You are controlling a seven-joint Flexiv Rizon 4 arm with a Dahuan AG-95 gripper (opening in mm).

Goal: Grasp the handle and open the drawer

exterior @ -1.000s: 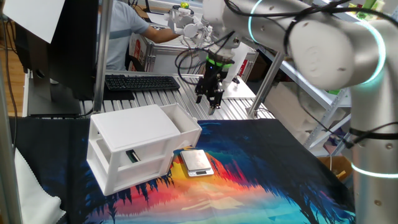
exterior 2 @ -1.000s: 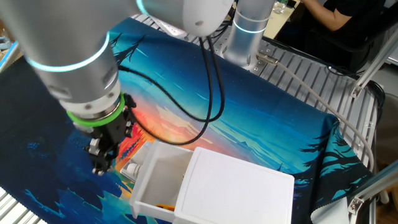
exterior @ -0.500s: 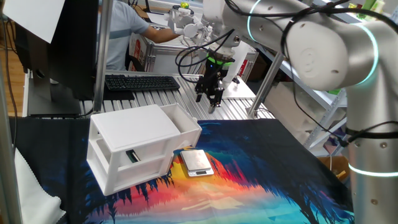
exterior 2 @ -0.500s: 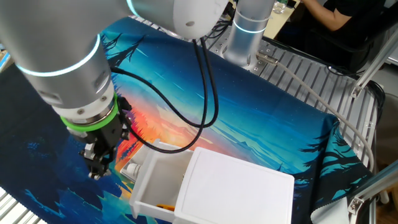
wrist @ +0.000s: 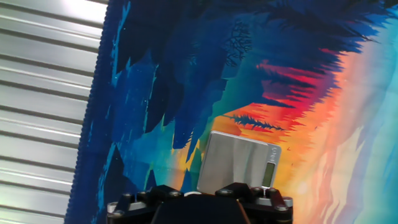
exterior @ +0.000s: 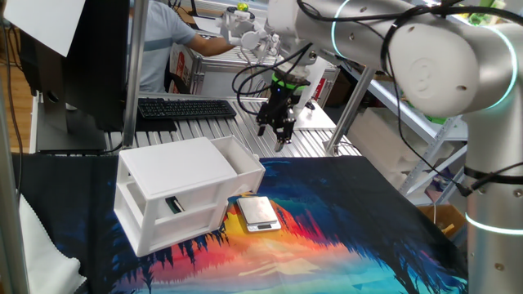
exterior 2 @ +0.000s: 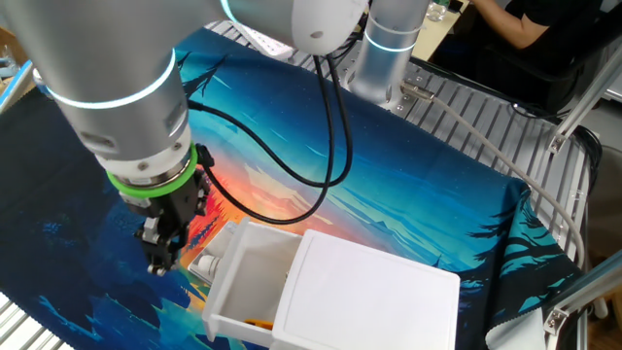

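Observation:
The white two-tier cabinet stands at the left of the mat. Its upper drawer is slid partly out, and from above it shows as an open white tray. The handle, a small white nub, sticks out of the drawer's front panel. My gripper hangs in the air above the mat's far edge, apart from the drawer. In the other fixed view the gripper sits just left of the handle, higher up and not touching it. Its jaws stand open with nothing between them.
A flat silver scale lies on the colourful mat in front of the cabinet, and the scale fills the lower middle of the hand view. A keyboard is on the table and a person is behind it. Ribbed metal tabletop borders the mat.
The gripper drifted slightly sideways half a second ago and is back near where it was. Its jaws stay as wide. The drawer and the scale have not moved.

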